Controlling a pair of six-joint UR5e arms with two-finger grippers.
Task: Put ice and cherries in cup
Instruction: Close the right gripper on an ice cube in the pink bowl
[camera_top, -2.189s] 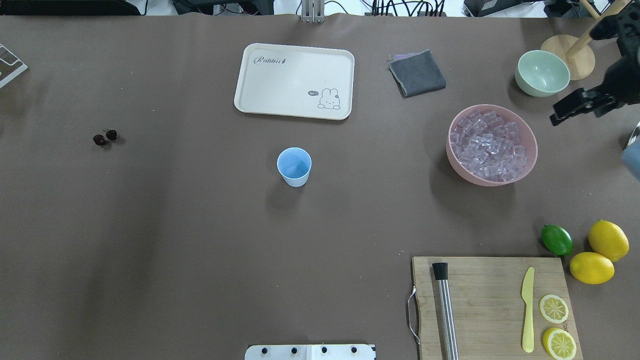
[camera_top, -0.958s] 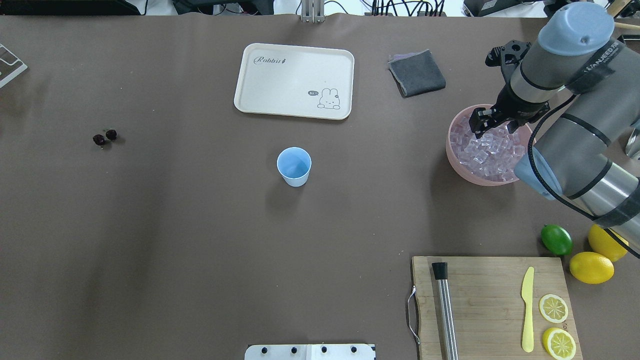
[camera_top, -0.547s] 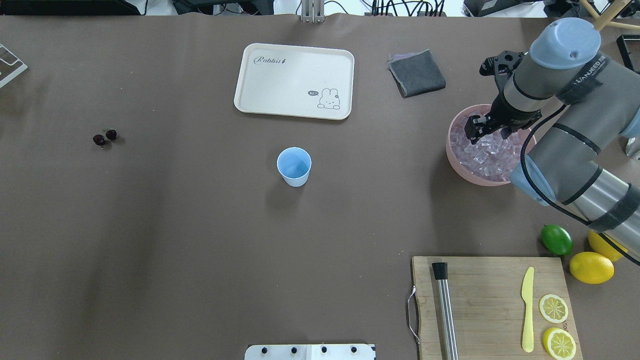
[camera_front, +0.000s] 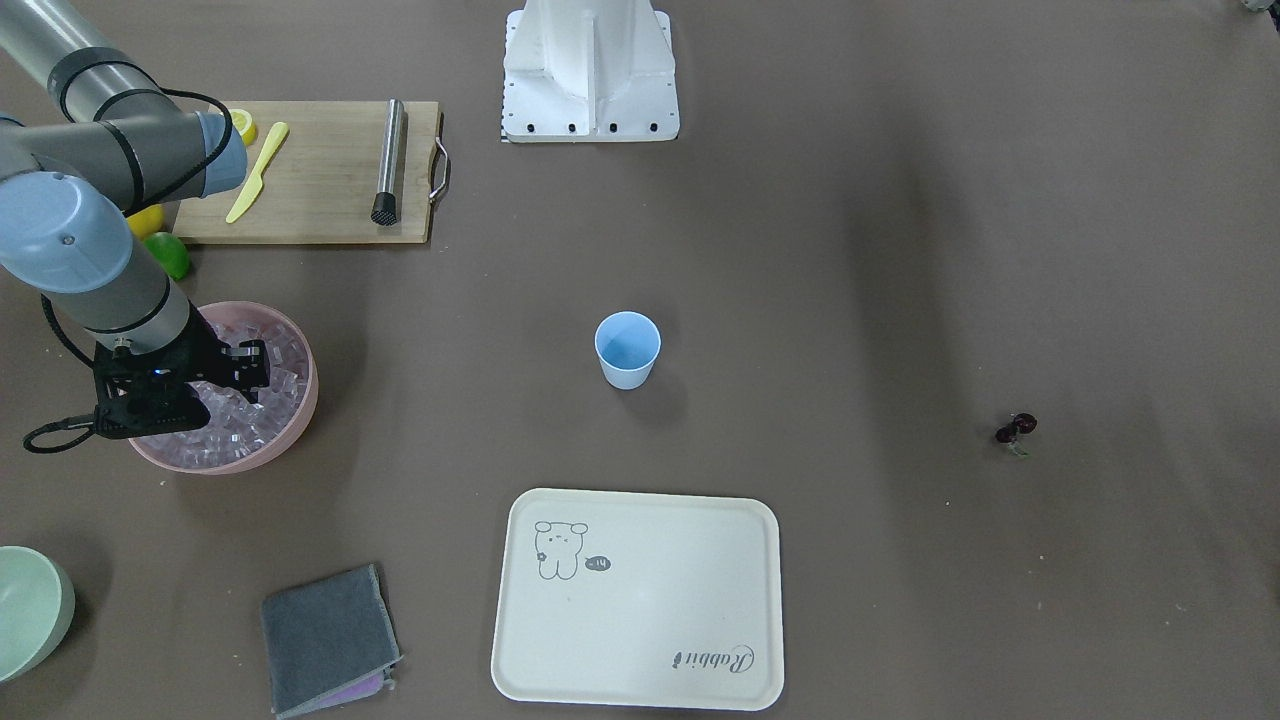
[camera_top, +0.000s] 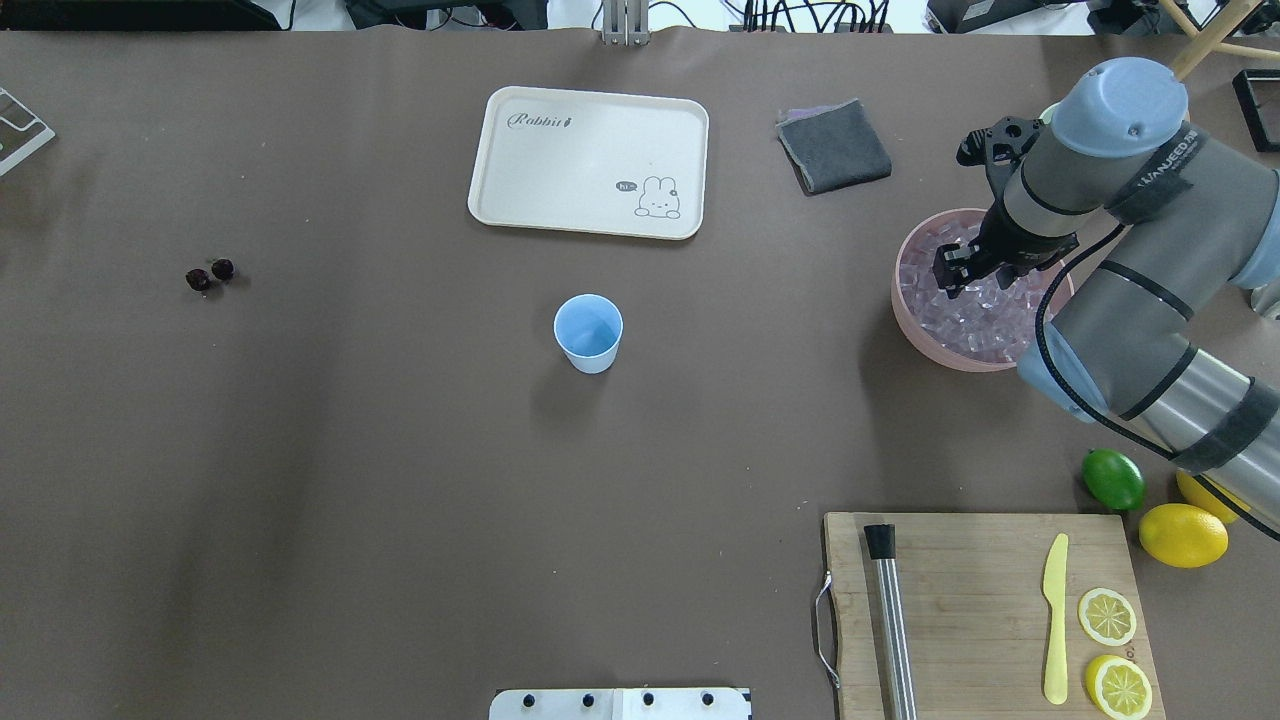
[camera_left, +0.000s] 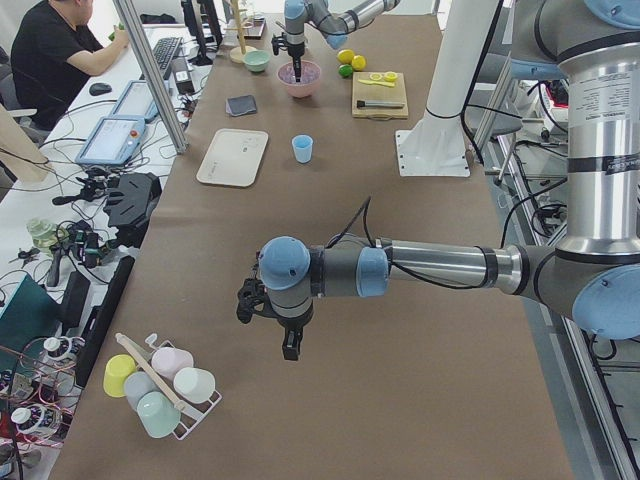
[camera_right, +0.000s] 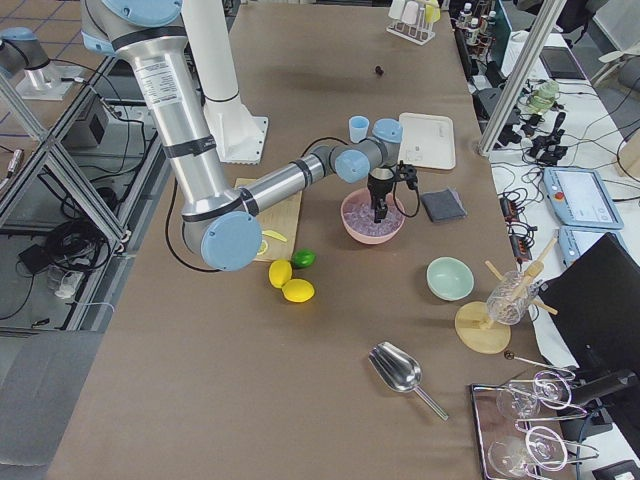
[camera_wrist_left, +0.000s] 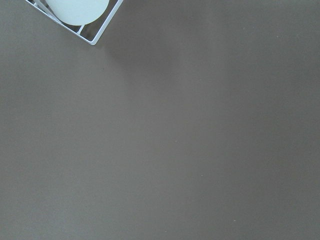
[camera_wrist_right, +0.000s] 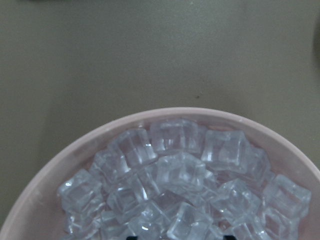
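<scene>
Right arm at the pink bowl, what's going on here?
The right gripper is down in the bowl of ice, jaws open, no cube visibly gripped. The cup stands empty mid-table; the cherries lie on the table far to the robot's left. The left gripper hangs over bare table, away from all of it.

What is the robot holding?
Nothing seen held. The right gripper dips open into the ice in the pink bowl; the left gripper is empty, but whether it is open or closed cannot be told.

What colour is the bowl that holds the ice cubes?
The bowl is pale pink, clearest in the overhead exterior view, with the ice heaped inside.
</scene>
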